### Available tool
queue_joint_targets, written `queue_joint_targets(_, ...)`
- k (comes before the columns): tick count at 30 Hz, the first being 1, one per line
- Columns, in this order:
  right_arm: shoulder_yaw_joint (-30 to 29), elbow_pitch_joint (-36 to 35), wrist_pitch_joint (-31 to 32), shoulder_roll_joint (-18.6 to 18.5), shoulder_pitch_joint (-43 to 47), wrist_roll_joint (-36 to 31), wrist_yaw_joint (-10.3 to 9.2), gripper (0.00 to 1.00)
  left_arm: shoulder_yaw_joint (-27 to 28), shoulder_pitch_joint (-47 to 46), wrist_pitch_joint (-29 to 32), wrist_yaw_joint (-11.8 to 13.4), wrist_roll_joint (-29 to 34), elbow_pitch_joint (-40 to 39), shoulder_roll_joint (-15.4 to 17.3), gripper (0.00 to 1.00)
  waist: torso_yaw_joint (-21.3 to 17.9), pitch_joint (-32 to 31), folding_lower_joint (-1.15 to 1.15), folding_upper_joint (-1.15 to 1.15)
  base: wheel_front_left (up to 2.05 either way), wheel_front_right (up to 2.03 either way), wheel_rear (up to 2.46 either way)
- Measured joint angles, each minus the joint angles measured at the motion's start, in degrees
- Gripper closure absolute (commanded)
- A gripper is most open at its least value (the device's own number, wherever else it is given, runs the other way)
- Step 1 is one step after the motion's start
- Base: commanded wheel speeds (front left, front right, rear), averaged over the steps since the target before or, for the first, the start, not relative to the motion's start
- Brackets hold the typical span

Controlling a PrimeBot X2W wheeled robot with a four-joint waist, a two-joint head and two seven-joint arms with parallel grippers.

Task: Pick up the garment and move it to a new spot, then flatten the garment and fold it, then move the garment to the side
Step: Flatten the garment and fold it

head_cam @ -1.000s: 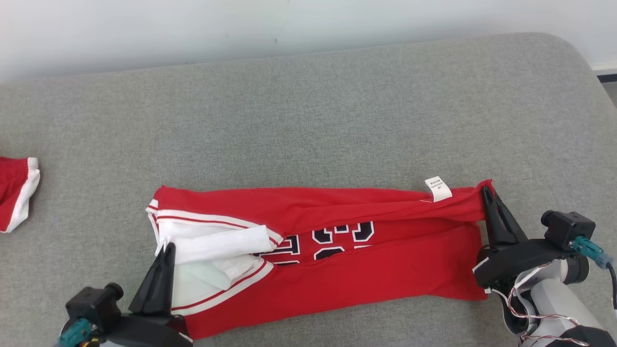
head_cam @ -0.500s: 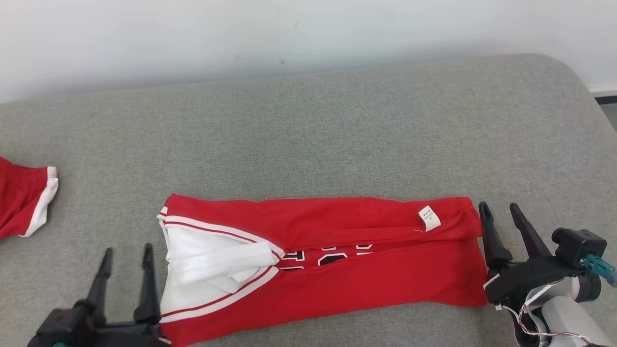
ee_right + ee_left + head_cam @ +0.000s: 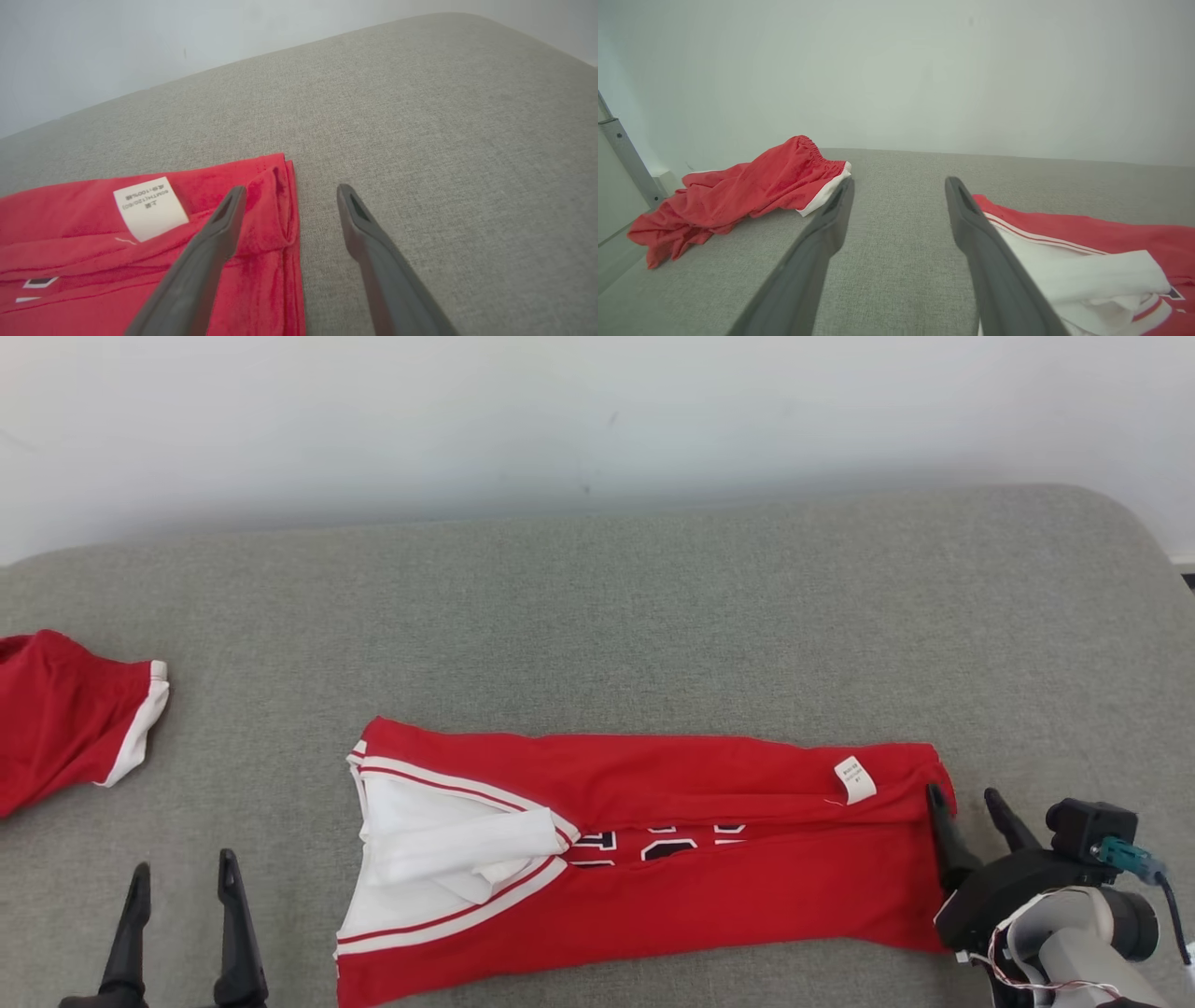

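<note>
Releases the long red white-trimmed fabric jersey (image 3: 700, 896): left gripper (image 3: 183, 861) and right gripper (image 3: 963, 792) jaws now apart, empty. Looks ready for another fold.

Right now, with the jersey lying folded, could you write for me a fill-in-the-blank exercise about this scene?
1. The jersey on the grey cushion is mostly ____ in colour.
2. The left hand and the right hand both stand ____, gripping nothing.
3. The white label lies at the jersey's end nearest the ____ hand.
4. The other red garment lies on the robot's ____ side of the jersey.

Missing words: red; open; right; left.
</note>
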Motion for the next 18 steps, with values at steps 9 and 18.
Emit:
queue_joint_targets(9, 2.3, 8.3, 2.3, 2.1, -1.9, 1.5, 0.0, 0.69, 1.2, 1.0, 0.0, -1.4, 2.0, 1.1, -1.4, 0.0, 1.1, -1.1, 0.01, 0.0, 0.0, 0.0, 0.0)
queue_joint_targets(18, 3.8, 10.1, 0.5, 1.4, -2.9, 3.4, 0.0, 1.0, 2.5, 1.9, 0.0, -1.8, 3.0, 1.5, -1.8, 0.0, 0.6, -2.7, 0.0, 0.01, 0.0, 0.0, 0.0)
